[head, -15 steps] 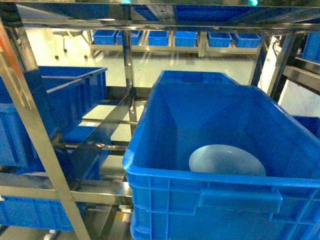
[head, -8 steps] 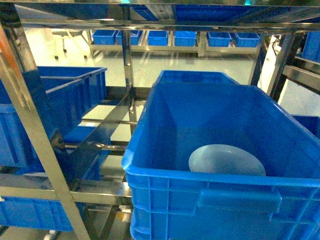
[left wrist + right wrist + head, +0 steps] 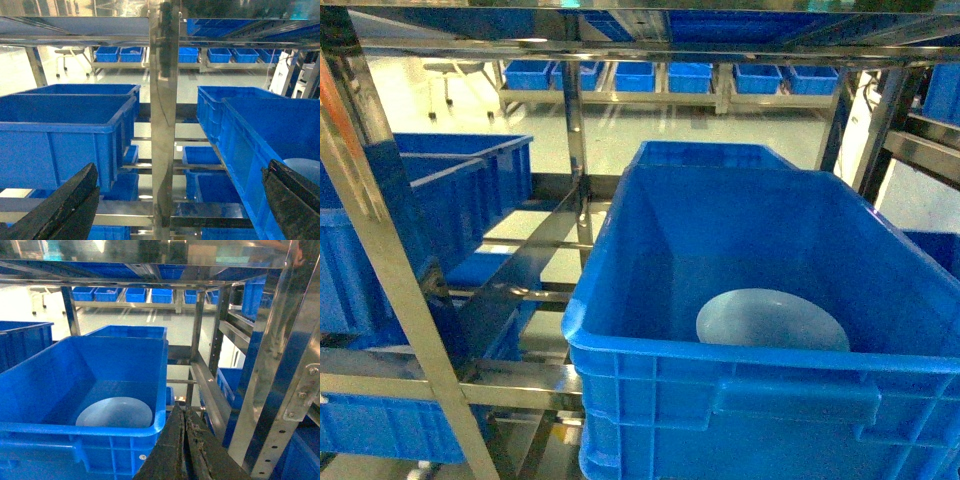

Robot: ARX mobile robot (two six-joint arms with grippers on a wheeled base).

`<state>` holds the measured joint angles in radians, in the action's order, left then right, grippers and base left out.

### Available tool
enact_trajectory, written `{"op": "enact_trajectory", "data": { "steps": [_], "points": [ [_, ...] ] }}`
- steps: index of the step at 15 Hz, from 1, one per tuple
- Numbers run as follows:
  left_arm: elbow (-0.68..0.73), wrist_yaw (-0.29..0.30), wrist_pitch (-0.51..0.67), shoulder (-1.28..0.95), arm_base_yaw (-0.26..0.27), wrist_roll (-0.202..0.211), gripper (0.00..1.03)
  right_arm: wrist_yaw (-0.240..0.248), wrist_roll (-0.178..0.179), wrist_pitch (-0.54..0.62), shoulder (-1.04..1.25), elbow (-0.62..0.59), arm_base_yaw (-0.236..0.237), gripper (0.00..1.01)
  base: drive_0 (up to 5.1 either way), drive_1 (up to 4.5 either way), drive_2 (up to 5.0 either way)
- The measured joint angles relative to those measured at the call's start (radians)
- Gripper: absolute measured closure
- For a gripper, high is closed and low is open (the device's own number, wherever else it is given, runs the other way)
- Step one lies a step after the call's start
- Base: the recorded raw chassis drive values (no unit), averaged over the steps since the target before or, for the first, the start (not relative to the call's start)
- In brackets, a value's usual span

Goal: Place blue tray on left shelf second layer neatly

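Stainless-steel rack [image 3: 578, 150] bars frame rows of dark-blue bins along the far wall. Nearest stands a deep blue crate [image 3: 760, 400], and the blue tray [image 3: 772, 320] lies flat on that crate's floor, toward its front wall. A steel upright post [image 3: 164, 125] rises left of the crate. The left pincer [image 3: 175, 210] is spread wide, left of the tray; the right pincer [image 3: 184, 450] is clenched, empty, just right of the crate's front corner.

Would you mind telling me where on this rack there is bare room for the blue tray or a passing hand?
The blue tray lies on the floor of the big crate, whose remaining floor is bare. Between that crate and the left crates runs an open gap with only steel bars. The left tier looks crowded with crates. The left gripper is open, the right gripper shut.
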<state>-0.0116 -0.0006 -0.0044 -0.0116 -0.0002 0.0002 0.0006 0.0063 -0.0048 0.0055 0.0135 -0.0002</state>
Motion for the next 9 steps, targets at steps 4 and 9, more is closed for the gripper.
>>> {"op": "enact_trajectory", "data": {
  "steps": [4, 9],
  "points": [
    [0.000, 0.000, 0.000, 0.000, 0.000, 0.000, 0.05, 0.000, 0.000, 0.000, 0.000, 0.000, 0.000, 0.99, 0.0, 0.00, 0.0],
    [0.000, 0.000, 0.000, 0.000, 0.000, 0.000, 0.05, 0.000, 0.000, 0.000, 0.000, 0.000, 0.000, 0.59, 0.0, 0.00, 0.0]
  ]
}}
